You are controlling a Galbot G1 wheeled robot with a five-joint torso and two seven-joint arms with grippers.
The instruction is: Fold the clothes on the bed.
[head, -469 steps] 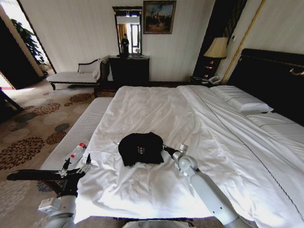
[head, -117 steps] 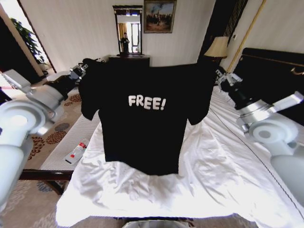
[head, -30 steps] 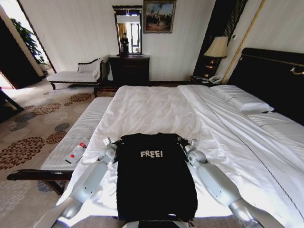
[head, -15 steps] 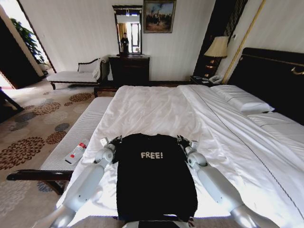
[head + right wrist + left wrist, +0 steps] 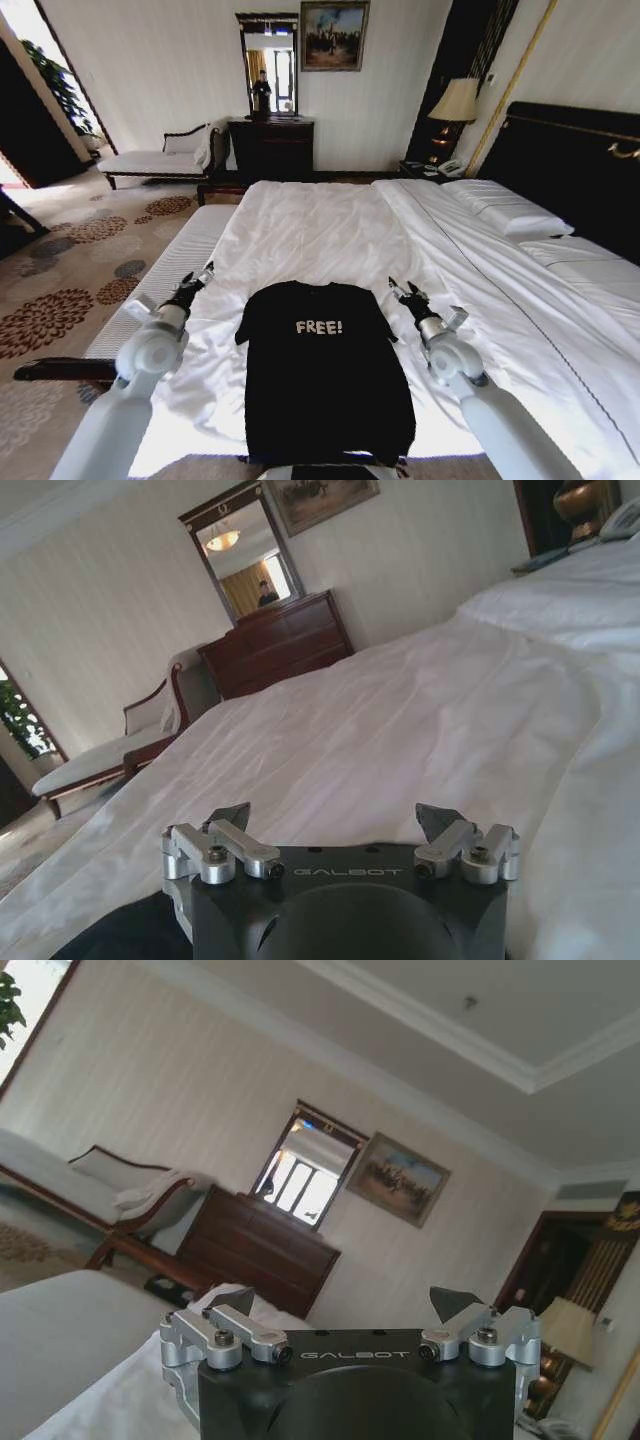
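The clothes, one black T-shirt (image 5: pixel 325 370) with white "FREE!" lettering, lie spread flat and face up on the near part of the bed (image 5: pixel 310 225), hem toward me. My left gripper (image 5: pixel 196 279) is open and empty over the white sheet, a little beyond and to the left of the shirt's left sleeve. My right gripper (image 5: pixel 399 291) is open and empty just off the right sleeve. In the left wrist view the left gripper (image 5: pixel 342 1300) has its jaws wide apart. The right wrist view shows the right gripper (image 5: pixel 333 816) open too, with a black corner of the shirt (image 5: pixel 100 935) beside it.
A pale upholstered bench (image 5: pixel 175 265) runs along the bed's left side. Pillows (image 5: pixel 510 215) and a dark headboard (image 5: pixel 580 160) lie to the right. A dark dresser (image 5: pixel 272 147) with a mirror, a chaise (image 5: pixel 150 160) and a lamp (image 5: pixel 458 100) stand at the far wall.
Both grippers have let go of the shirt's shoulders and moved outward, left to the left and right to the right. The shirt stays flat on the bed.
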